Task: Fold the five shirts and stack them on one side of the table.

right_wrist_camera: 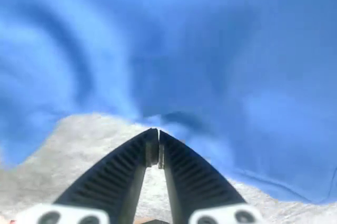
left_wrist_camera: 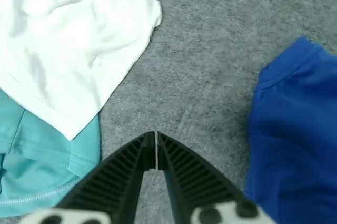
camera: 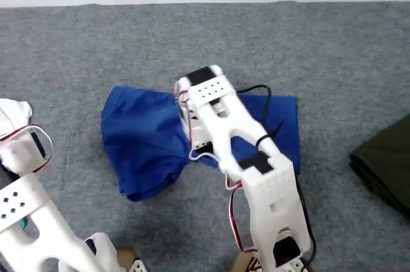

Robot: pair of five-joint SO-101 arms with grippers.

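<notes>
At eight o'clock on the grey felt-like table top (camera: 307, 48): white plastic left arm (camera: 25, 221), off the cloth. In its wrist view, black ribbed left gripper (left_wrist_camera: 157, 147) pressed together tip to tip, empty, over bare grey surface. On one flank of it, a crumpled white knit shirt (left_wrist_camera: 68, 39) lying partly over a teal shirt with a pale stitched hem (left_wrist_camera: 37, 166). On the other flank, an edge of a royal-blue knit shirt (left_wrist_camera: 295, 139), parted from both by a strip of grey.

At the centre of the table, from nine o'clock across to three: the blue shirt again, bunched and puffed on the nine o'clock half, flatter toward three. Over it from six o'clock: white plastic right arm (camera: 243, 150) with red and black cables, head above the shirt's middle. In its wrist view, black ribbed right gripper (right_wrist_camera: 158, 142) closed, tips pinching a gathered edge of the blue fabric, creases running in toward the pinch, grey table just beneath.

At three o'clock, well apart from the blue shirt and cut by the frame edge: dark olive cloth (camera: 387, 160), layered along its near edge.
</notes>
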